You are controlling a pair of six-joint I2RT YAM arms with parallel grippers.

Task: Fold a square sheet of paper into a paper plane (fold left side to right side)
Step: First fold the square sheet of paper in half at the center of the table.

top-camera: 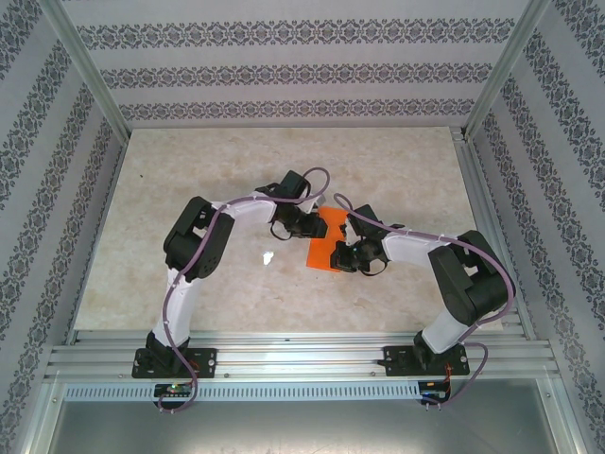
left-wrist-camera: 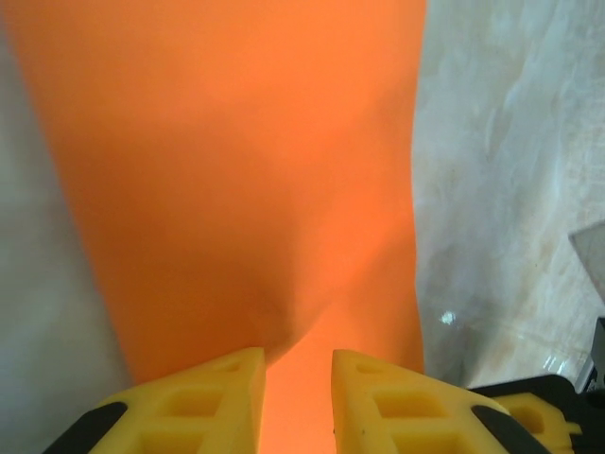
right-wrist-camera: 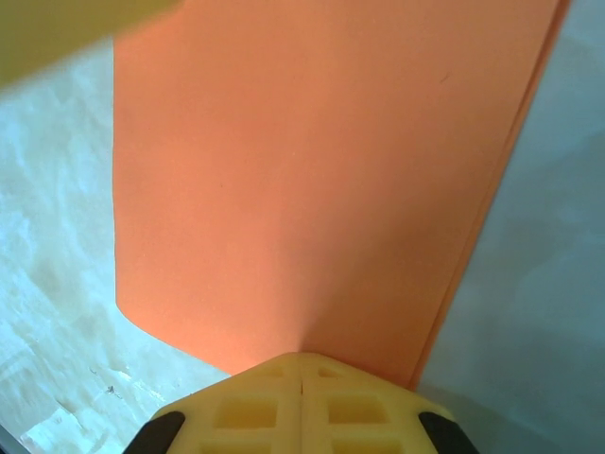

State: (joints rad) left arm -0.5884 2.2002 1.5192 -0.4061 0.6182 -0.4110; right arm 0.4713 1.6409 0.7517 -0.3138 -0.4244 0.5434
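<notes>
So the orange sheet of paper (top-camera: 324, 251) is lying on the table (top-camera: 189, 189), right between the two grippers, with one at each end of it. From overhead it doesn't look like a clean square. The outline has a step in it, and in the right wrist view (right-wrist-camera: 312, 189) you can see a second edge running just under the top one along the right side, so there are at least two layers there.

The right gripper (top-camera: 348, 253) is clenched. In its own camera (right-wrist-camera: 301, 383) the yellow fingertips (right-wrist-camera: 246, 407) meet with no gap, right on the near edge of the paper, and a faint pucker runs up from where they pinch. I'd call that a grip on the sheet, and the rest of the paper fans out ahead of the tips.

The left gripper (top-camera: 304, 225) is different. Its yellow fingers (left-wrist-camera: 217, 407) stand apart with a clear gap (left-wrist-camera: 298, 402), and you can see orange straight through the gap. The paper (left-wrist-camera: 246, 170) stretches away in front of them, with a soft dent just ahead of the tips. It looks let go rather than clamped.

Further out, there's a small white bit (top-camera: 268, 257) on the table beside the left gripper, on the side away from the paper. I can't tell what it is. Patterned walls (top-camera: 284, 76) run around the table.
</notes>
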